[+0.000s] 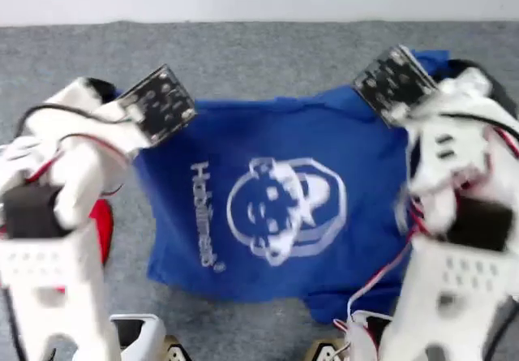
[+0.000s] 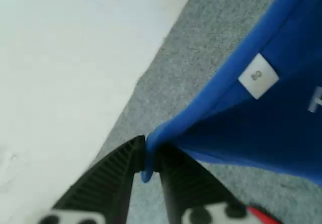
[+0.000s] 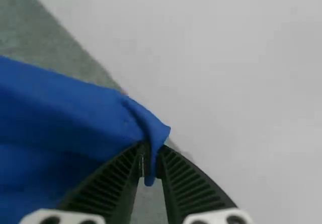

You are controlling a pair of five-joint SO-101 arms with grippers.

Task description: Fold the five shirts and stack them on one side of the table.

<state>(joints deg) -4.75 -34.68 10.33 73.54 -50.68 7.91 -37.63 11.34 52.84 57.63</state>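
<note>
The shirt (image 1: 268,215) is held up spread, print up, over the middle of the table (image 1: 243,53), blue on grey, with its far edge caught at both ends. The left hand (image 2: 148,163) is closed on a fold of cloth at the far-left corner, close to the small white label (image 2: 257,76). The right hand (image 3: 149,166) is pinched shut on the far-right corner. The held edge therefore runs left to right between the two hands, and the rest of the shirt is on their near side, towards the arm bases. To my eye the fold depends on that: both corners would have to travel together towards the near hem and stay level, or the edge will skew.
</note>
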